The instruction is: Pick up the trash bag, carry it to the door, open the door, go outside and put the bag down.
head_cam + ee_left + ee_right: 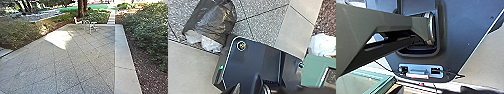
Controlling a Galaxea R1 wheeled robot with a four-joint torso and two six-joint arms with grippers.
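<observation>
Black, the trash bag (216, 18) is perhaps being gripped; I cannot tell. It is showing just beside the base (248, 58); careful placing is meaning slow lowering onto paving (264, 27) clear of the base.

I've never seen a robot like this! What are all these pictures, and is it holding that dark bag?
It's a robot on wheels with two arms. Each picture comes from one of its cameras.

The head camera is up high and looks forward and down: you see the paved yard, bushes, a tree trunk and some pale outdoor furniture.

The other two cameras ride on its wrists. Both see the robot's own big dark base plate. The left one also sees the dark, shiny bag, with something white at one end, over the paving beside the base. I can't tell from these whether a claw is holding it.
</observation>
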